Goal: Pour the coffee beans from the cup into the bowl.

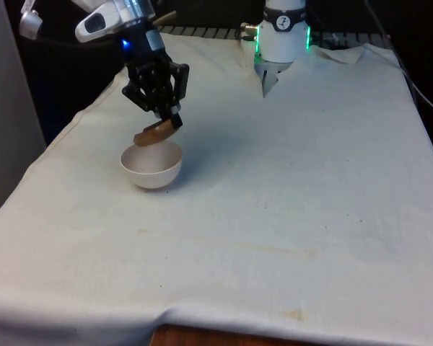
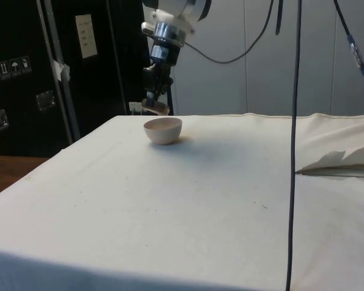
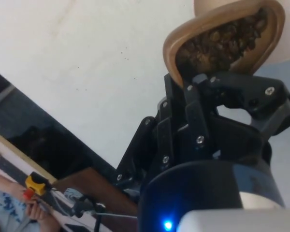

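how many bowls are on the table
1. The white bowl sits on the cloth toward the front view's left, right under the tilted brown cup of beans that the hand holds.

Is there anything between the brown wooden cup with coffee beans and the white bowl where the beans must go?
Nothing visible stands in the way. The black gripper holds the brown wooden cup tilted directly above the rim of the white round bowl, with the coffee beans inside the cup.

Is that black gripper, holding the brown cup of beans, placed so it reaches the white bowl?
Probably yes: the black gripper holds the tilted brown cup right over the white bowl, nothing between them.
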Controlling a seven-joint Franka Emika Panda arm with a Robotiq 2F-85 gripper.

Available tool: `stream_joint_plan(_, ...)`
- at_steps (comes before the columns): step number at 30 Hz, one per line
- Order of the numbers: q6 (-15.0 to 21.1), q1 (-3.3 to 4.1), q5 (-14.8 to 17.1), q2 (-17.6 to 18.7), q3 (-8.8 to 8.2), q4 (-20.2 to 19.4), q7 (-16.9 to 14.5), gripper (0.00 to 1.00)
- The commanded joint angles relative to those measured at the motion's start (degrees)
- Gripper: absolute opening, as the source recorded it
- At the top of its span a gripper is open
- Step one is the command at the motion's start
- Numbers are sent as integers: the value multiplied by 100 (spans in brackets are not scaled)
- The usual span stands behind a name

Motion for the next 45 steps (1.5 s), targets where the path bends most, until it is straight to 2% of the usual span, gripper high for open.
stream_joint_plan(1,-86,-46,80,23,17,52,-52,1)
stream_joint_plan(5,-172,-46,246,29,-34,52,-160,1)
stream_joint_plan(6,-109,0,201,6,-63,6,-143,1)
stream_joint_plan(7,-201,-46,275,29,-40,52,-183,1)
stream_joint_plan(8,-218,-52,309,29,-52,57,-201,1)
stream_joint_plan(14,-378,-46,539,46,-126,74,-350,1)
stream_joint_plan(15,-332,-6,510,34,-155,46,-338,1)
stream_joint_plan(16,-407,-52,579,46,-138,80,-372,1)
stream_joint_plan(23,-602,-52,842,74,-229,109,-539,1)
stream_joint_plan(24,-561,-6,825,57,-258,74,-539,1)
stream_joint_plan(25,-630,-46,871,74,-241,109,-556,1)
stream_joint_plan(33,-791,-46,1014,86,-315,115,-630,1)
stream_joint_plan(34,-728,-11,985,63,-332,74,-625,1)
stream_joint_plan(35,-808,-40,1026,86,-321,115,-630,1)
stream_joint_plan(41,-922,-52,1094,86,-355,109,-647,1)
stream_joint_plan(42,-940,-52,1106,86,-361,109,-647,1)
stream_joint_plan(43,-882,-17,1077,69,-378,80,-636,1)
stream_joint_plan(45,-980,-57,1123,92,-372,115,-647,1)
